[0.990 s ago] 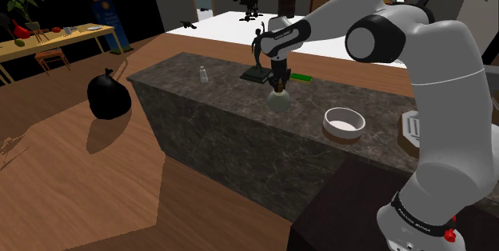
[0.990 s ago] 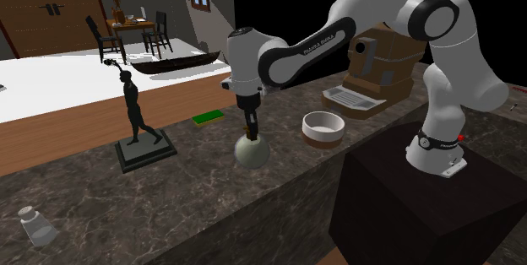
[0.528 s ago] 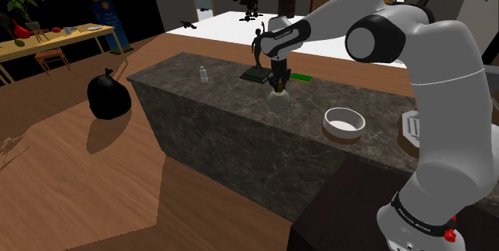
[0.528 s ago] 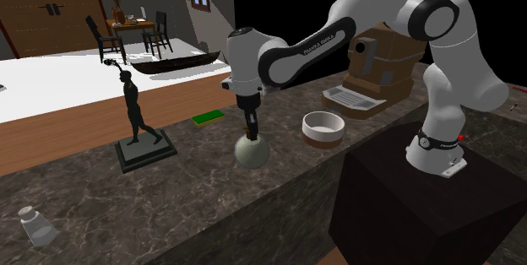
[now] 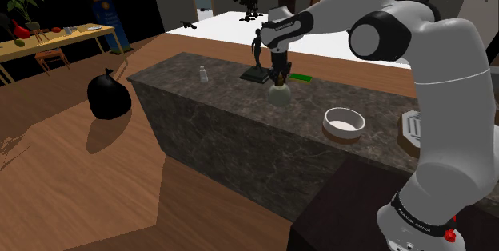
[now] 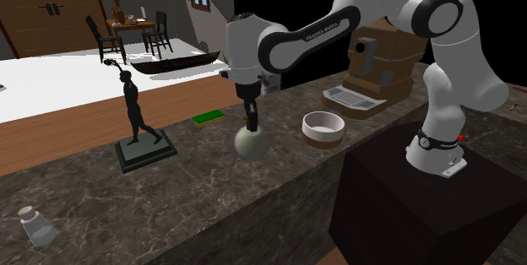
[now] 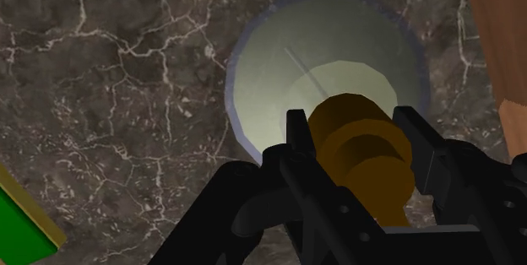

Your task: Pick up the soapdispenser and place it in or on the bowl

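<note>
Counter: dark veined stone top (image 5: 232,97) in a house interior, wooden floor beyond it. All work is on this surface.
Soap dispenser: pale round-bodied bottle (image 6: 251,141) with a brown pump. It hangs under my hand mid-counter and I judge it just clear of the stone, though I cannot confirm the gap.
Pincer: my gripper (image 7: 355,128) is clamped on the brown pump neck, one black finger on each side. The round body (image 7: 321,78) sits below the fingertips.
Why this hold: the body looks too wide and smooth for my fingers. The narrow neck offers two opposed sides, and the weight hangs straight below the grip.
Bowl: white inside with a brown base band (image 6: 323,138), upright and apparently empty. It stands at 3 o'clock from the dispenser in the second exterior view and apart from it.
Neighbours: dark statuette (image 6: 135,116) at 9 o'clock and green slab (image 6: 207,118) at 10 o'clock. Coffee machine (image 6: 372,69) stands past the bowl at 1 o'clock.
Arm: elbow high, forearm sloping down from the elbow to the hand, wrist bent so my hand points straight down.
Step, my judgement: grasp made, carry to the bowl not yet done. The body must clear the bowl's rim.
Risk: the hanging body may swing or slip at the neck.
</note>
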`<act>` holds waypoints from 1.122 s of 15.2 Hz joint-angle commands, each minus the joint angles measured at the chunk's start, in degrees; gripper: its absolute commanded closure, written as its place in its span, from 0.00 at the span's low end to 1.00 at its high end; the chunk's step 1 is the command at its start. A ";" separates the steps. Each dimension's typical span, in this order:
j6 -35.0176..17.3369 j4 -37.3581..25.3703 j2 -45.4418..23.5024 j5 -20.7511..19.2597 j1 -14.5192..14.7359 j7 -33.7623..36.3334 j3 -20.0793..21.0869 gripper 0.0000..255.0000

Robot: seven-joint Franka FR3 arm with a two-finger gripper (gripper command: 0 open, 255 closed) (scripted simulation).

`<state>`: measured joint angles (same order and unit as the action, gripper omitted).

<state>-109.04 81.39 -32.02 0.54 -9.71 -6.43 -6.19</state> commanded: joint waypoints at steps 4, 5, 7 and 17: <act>3.39 -2.57 0.84 -0.06 -0.06 -0.10 -0.07 1.00; 4.08 -3.10 0.99 -0.08 -0.06 -0.12 -0.08 1.00; 5.47 -4.23 1.25 -0.10 -0.08 -0.15 -0.10 1.00; 12.92 -11.26 1.69 -0.13 -0.23 -0.33 -0.18 1.00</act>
<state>-96.89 70.93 -30.31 0.41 -9.90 -6.71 -6.35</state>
